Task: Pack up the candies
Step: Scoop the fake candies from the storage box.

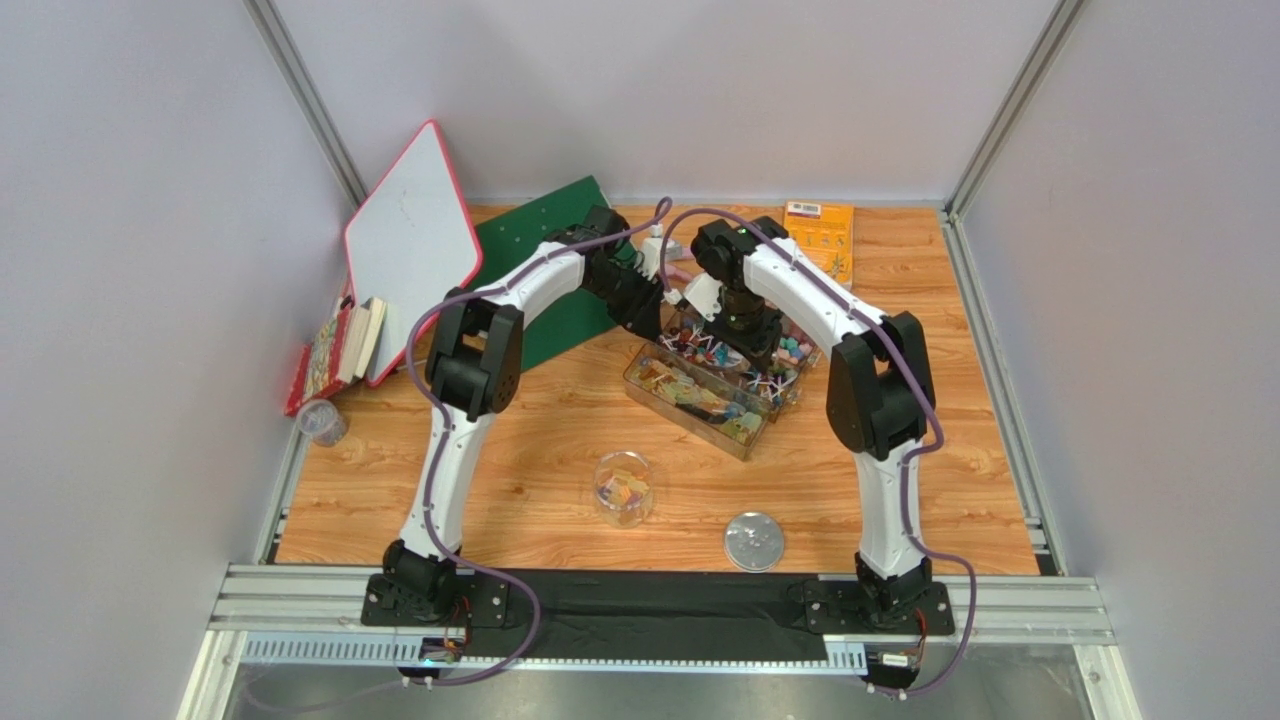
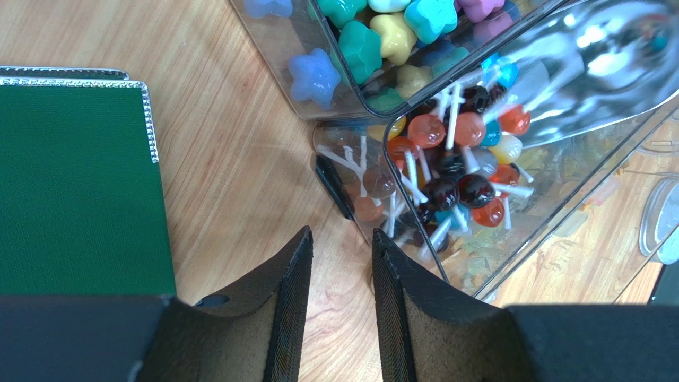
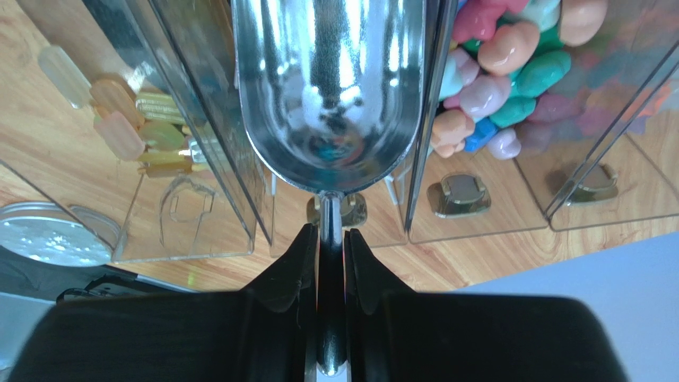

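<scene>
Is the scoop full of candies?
No, the scoop shows mostly bare shiny metal inside its bowl in the right wrist view.

Top camera looks down; both close wrist views share the bins (image 2: pixel 550 207)

A compartment box (image 1: pixel 649 393) sits mid-worktop (image 1: pixel 496 495), with candies (image 1: pixel 718 357) in its compartments and a scoop (image 3: pixel 331 87) in one of them, its handle pinched in the right claw (image 3: pixel 331 255). The left claw (image 2: pixel 341 263) stands between the box and a mat (image 1: pixel 549 240), gripping nothing. In front of the box is a jar (image 1: pixel 622 486), with a lid (image 1: pixel 753 540) to its right. Behind the box, to the right, lies a booklet (image 1: pixel 821 237).
</scene>
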Robot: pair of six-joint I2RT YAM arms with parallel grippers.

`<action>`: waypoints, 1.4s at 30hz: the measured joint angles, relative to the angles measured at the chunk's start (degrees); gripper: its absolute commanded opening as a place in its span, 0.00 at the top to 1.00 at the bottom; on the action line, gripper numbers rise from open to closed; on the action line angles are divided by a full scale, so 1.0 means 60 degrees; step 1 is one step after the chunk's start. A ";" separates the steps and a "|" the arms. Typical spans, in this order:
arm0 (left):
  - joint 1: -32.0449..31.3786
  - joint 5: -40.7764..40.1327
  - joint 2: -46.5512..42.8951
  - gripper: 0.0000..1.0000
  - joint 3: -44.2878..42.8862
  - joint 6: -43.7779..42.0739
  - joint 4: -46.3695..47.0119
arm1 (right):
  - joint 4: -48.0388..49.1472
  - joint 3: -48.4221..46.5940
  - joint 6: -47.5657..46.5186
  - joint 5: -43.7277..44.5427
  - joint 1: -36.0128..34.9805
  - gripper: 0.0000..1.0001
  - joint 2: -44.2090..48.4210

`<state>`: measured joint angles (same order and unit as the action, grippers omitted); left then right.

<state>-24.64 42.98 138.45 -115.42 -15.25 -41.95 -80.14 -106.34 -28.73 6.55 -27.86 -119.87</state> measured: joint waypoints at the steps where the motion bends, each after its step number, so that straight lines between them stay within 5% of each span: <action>1: 0.0000 0.0007 0.0000 0.59 0.0004 0.0007 0.0007 | 0.0011 -0.0109 0.0004 -0.0022 -0.0018 1.00 -0.0117; 18: 0.0033 0.0062 0.0000 0.60 0.0069 0.0273 0.0109 | 0.0171 -0.0765 -0.0025 -0.0670 -0.0007 1.00 -0.1479; 28: 0.0259 0.0889 -0.0029 0.59 0.0157 0.0393 -0.0328 | 0.1195 0.1942 -0.0033 -0.1665 0.0106 1.00 0.0095; 42: 0.0543 0.0922 -0.0372 0.58 -0.0827 -0.0645 -0.2583 | 0.2306 0.2138 0.0000 -0.2324 0.0084 1.00 0.0127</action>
<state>-21.39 48.51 136.22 -120.38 -19.11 -57.45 -66.30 -93.51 -28.73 -7.40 -27.35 -119.11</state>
